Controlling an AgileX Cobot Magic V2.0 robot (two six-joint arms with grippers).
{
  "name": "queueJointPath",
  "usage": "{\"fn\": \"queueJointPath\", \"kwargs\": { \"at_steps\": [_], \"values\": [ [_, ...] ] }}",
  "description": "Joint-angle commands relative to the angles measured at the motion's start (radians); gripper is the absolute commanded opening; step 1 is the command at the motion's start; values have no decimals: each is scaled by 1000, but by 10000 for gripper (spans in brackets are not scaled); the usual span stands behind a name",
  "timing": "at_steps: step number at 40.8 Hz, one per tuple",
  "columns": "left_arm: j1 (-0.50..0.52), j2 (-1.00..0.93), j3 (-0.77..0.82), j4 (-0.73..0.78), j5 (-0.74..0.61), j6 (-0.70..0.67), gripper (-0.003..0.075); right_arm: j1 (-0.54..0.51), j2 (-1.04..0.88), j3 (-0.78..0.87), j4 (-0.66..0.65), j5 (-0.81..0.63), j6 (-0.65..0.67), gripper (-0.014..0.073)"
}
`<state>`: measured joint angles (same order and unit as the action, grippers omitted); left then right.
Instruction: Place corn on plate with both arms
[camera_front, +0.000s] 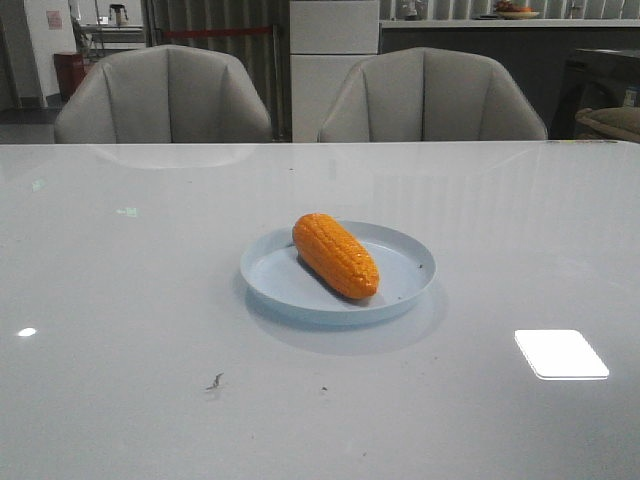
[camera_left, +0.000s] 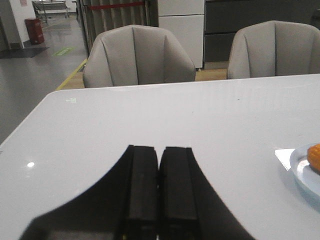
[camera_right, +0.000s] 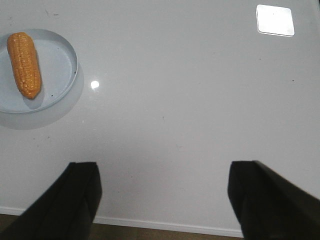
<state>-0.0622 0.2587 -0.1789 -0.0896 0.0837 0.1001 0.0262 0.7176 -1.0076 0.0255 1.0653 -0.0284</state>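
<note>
On plate (camera_front: 405, 262) lies corn (camera_front: 336, 255), well apart from both grippers; left gripper (camera_left: 160, 187) pressed closed, right gripper (camera_right: 162, 192) spread wide.

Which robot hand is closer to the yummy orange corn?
Hard to say for sure. The left gripper, shut, is high over the table with the corn just off to its side. The right gripper, open, is high up and pulled back from the plate.
</note>
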Motion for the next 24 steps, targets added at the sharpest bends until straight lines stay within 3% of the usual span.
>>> {"fn": "queueJointPath", "kwargs": {
  "at_steps": [1,9,24],
  "values": [
    [18,-55,49,-11,-154,2,90,-6,-2,-25,1,-60,-11,624],
    [22,-154,175,-11,-264,2,90,-6,-2,-25,1,-60,-11,624],
    [22,-232,186,-16,-209,2,90,-6,-2,-25,1,-60,-11,624]
  ]
}}
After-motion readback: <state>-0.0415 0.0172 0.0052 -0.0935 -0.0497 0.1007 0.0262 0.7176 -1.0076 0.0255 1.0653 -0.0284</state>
